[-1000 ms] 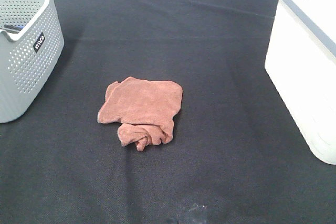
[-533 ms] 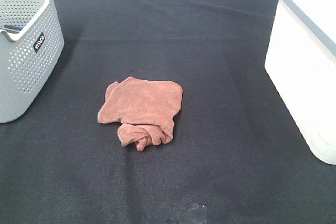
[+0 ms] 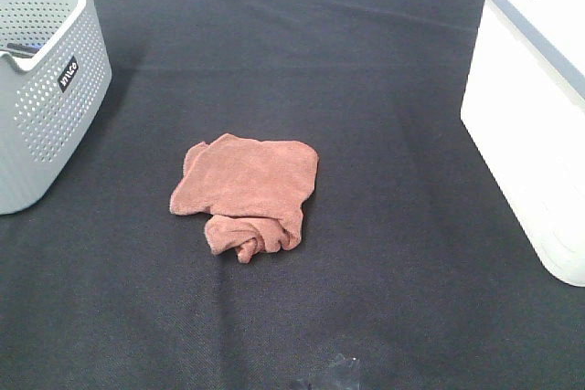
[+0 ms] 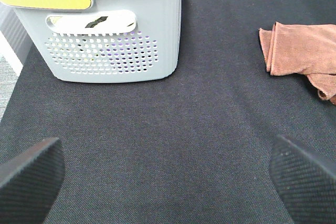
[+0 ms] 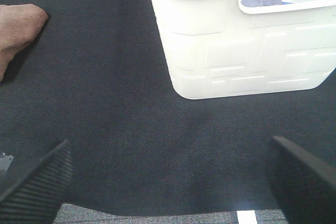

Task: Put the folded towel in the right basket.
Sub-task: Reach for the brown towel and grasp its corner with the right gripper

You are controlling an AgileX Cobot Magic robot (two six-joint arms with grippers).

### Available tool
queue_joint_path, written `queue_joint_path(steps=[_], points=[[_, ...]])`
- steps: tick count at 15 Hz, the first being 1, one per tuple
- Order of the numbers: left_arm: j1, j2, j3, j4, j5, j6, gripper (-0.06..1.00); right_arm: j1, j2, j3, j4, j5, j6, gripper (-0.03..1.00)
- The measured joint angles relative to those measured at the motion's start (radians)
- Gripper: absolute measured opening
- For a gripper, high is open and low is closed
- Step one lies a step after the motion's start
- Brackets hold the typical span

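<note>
The reddish-brown folded towel (image 3: 247, 191) lies rumpled on the black cloth near the middle of the table. It also shows in the left wrist view (image 4: 304, 56) and a corner of it in the right wrist view (image 5: 16, 30). The right basket (image 3: 539, 125), white with a grey-blue rim, stands at the right edge; the right wrist view shows its wall (image 5: 241, 51). My left gripper (image 4: 168, 177) is open and empty over bare cloth, short of the towel. My right gripper (image 5: 168, 177) is open and empty in front of the white basket. Neither arm shows in the exterior view.
A grey perforated basket (image 3: 41, 89) with a small label stands at the far left; the left wrist view shows it (image 4: 105, 35) with dark items inside. A black cloth (image 3: 366, 61) covers the table. A small shiny scrap (image 3: 338, 374) lies at the front edge.
</note>
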Motion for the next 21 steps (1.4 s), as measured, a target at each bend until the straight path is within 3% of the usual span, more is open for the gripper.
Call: queue_joint_path(steps=[21], points=[[0.000,0.000,0.000,0.000,0.000,0.000,0.99,0.000,0.000,0.000,0.000,0.000,0.000,0.96]])
